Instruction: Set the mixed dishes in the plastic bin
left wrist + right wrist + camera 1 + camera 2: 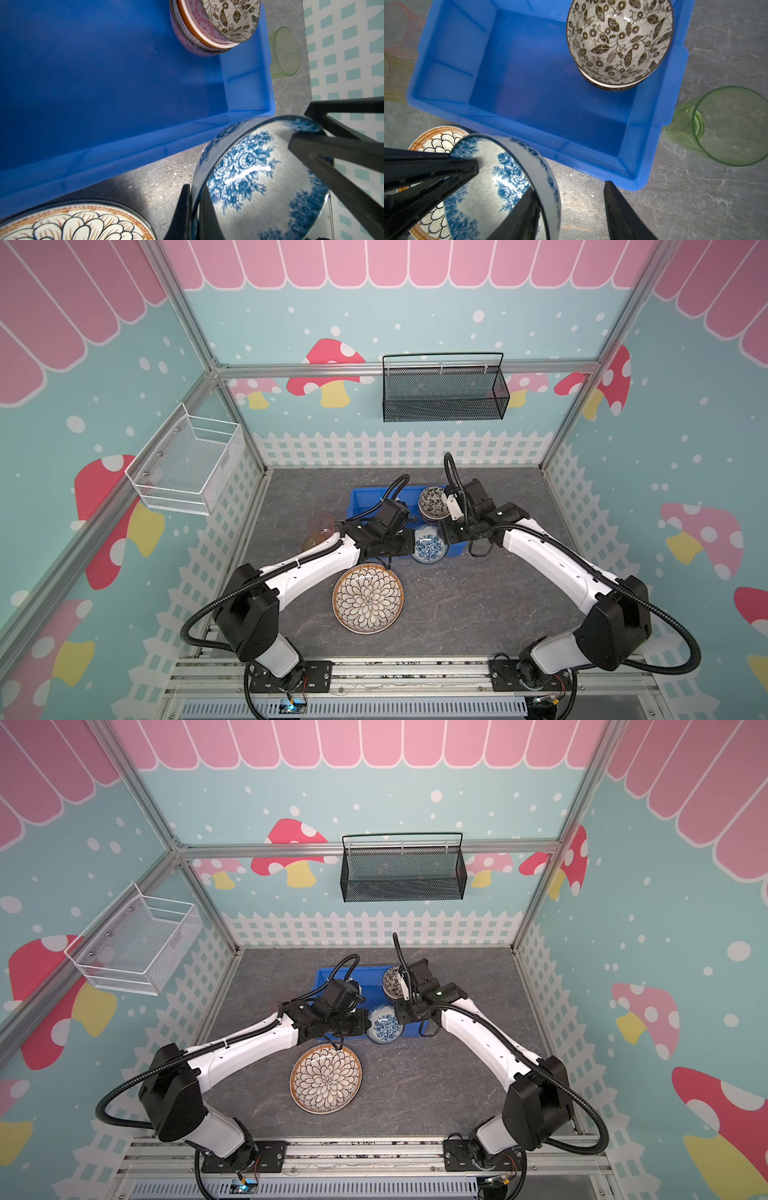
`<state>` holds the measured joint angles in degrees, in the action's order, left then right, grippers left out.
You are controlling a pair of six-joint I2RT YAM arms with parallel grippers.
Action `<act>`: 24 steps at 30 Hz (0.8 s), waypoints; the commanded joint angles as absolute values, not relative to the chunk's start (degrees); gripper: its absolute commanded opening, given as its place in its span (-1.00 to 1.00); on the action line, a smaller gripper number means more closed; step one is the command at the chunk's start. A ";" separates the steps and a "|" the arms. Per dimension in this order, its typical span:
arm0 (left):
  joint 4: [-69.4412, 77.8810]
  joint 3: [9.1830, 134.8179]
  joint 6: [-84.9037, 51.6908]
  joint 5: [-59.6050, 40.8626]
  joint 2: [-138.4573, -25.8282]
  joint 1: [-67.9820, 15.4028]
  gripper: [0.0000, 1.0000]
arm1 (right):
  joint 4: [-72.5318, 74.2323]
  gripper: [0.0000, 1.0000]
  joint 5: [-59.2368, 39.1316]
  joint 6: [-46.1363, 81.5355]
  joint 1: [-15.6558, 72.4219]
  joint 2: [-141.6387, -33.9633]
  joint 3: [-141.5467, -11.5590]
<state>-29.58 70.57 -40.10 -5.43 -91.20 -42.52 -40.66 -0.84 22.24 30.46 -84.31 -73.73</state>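
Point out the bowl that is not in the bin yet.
The blue-flowered bowl, gripped at its rim by the left end effector outside the bin; the other bowls sit stacked inside it.

blue-and-white floral ceramic bowl (245, 172): glazed, glossy, bright light streak | bright blue rectangular plastic bin (529, 108): smooth, dull sheen | grey stone-look table (716, 197): matt, veined, slightly rough | translucent green plastic cup (733, 128): smooth, faintly scuffed | black metal mesh basket (444, 402): matt, open weave
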 commanded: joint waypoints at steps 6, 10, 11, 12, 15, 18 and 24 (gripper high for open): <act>-31.52 76.80 -36.77 -4.44 -93.35 -42.22 -1.00 | -41.62 0.26 1.92 21.93 28.00 -77.73 -71.29; -32.80 80.24 -34.80 -4.59 -94.77 -41.42 -1.00 | -42.49 0.31 2.62 20.80 24.08 -73.48 -67.22; -33.17 81.32 -34.21 -4.43 -95.20 -41.19 -1.00 | -42.52 0.33 2.22 20.61 22.85 -72.34 -66.10; -33.54 82.78 -33.45 -4.15 -95.89 -40.95 -1.00 | -42.49 0.35 1.69 20.42 21.49 -70.87 -65.01; -34.67 87.59 -31.51 -3.17 -98.59 -39.75 -1.00 | -42.56 0.43 1.96 19.57 18.71 -66.43 -62.06; -34.76 92.06 -30.94 -3.65 -101.71 -38.19 -1.00 | -43.43 0.65 3.82 19.86 17.60 -62.99 -59.80; -34.72 100.36 -29.89 -4.38 -106.95 -35.98 -1.00 | -45.17 0.95 5.72 21.07 16.56 -58.73 -56.07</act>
<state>-35.51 96.29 -31.22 -4.25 -105.73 -36.60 -43.29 4.14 20.84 17.08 -60.20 -57.87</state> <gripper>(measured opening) 0.050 0.972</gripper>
